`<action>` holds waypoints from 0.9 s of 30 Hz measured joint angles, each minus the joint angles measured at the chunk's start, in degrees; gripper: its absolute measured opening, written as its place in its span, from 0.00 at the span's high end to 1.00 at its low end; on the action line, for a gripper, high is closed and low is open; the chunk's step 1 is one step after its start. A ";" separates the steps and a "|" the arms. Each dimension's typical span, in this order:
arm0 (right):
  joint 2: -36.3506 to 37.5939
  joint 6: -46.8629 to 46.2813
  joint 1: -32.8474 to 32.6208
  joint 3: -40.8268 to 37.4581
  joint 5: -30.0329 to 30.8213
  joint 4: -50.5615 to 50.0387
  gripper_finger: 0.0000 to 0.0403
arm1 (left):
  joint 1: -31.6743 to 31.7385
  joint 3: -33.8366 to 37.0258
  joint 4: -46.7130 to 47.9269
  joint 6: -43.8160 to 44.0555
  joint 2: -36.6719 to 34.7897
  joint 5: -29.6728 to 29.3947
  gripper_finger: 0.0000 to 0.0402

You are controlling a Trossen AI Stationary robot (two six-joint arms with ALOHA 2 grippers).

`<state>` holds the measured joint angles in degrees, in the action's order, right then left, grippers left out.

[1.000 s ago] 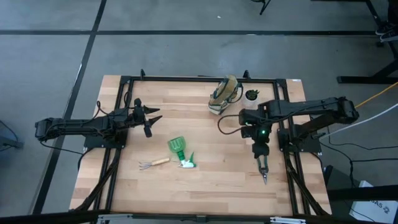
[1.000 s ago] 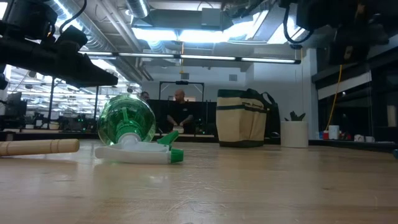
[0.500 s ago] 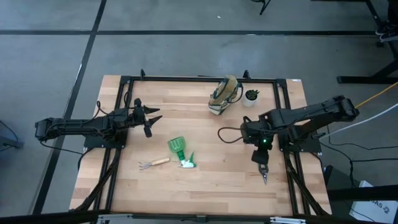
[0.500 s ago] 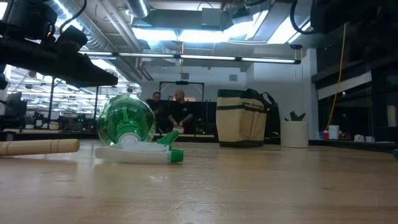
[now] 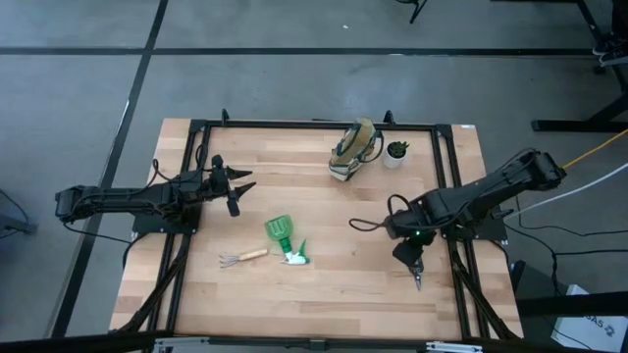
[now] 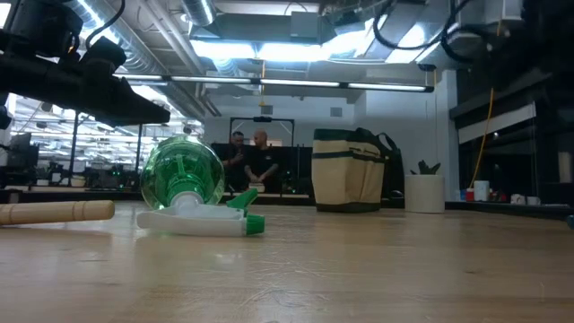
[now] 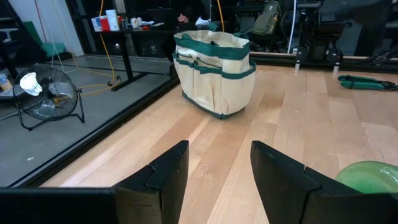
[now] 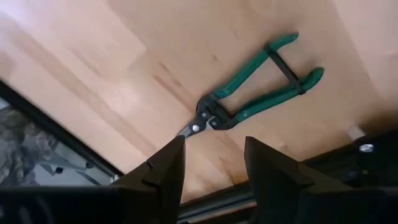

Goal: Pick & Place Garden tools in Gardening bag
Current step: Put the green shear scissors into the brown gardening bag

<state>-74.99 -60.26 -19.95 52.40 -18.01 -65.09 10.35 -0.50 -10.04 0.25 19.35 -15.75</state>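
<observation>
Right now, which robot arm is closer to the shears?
The right one. Its gripper hangs just above the shears near the table's right edge, fingers open. The left gripper waits far off on the table's left side, past the sprayer.

text: none legible | labels/brands/nos.: none readable in any view

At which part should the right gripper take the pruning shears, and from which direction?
Probably the pruning shears by the pivot, from straight above: they lie flat on the table, and there both halves meet narrowly. The open right gripper hangs just over them.
</observation>
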 joint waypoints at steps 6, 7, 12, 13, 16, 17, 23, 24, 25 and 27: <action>-0.02 -6.75 -0.41 -6.65 1.86 8.90 0.58 | -0.02 0.01 0.00 0.00 0.00 -0.02 0.58; -0.02 -8.32 -0.41 -7.73 2.65 10.21 0.58 | -0.01 -0.01 0.00 0.00 0.00 -0.01 0.58; -0.02 -14.61 -0.39 -12.69 3.62 13.53 0.58 | 0.00 0.01 0.00 0.00 0.00 0.00 0.58; -0.02 -15.72 -0.41 -13.47 3.60 13.76 0.58 | -0.02 -0.01 0.00 0.00 0.00 0.00 0.58; -0.02 -17.25 -0.41 -15.30 3.59 15.00 0.58 | 0.00 0.01 0.00 0.00 0.00 -0.01 0.58; -0.02 -17.32 -0.41 -15.73 3.58 16.26 0.58 | -0.01 0.00 0.00 0.00 -0.01 -0.01 0.58; -0.54 -17.47 -0.41 -17.11 5.04 24.28 0.58 | -0.01 0.01 0.00 0.00 0.00 -0.01 0.58; -0.80 -17.56 -0.41 -17.11 5.91 24.81 0.58 | 0.00 0.01 0.00 0.00 -0.02 0.00 0.58; -1.16 -17.82 -0.41 -17.11 6.62 25.25 0.58 | 0.00 0.01 0.00 0.00 0.00 0.00 0.58; -1.67 -18.43 -0.41 -17.09 7.92 25.35 0.58 | 0.00 0.01 0.00 0.00 -0.02 -0.02 0.58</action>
<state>-76.66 -78.70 -20.36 35.31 -10.09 -39.73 10.35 -0.49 -10.04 0.25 19.33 -15.77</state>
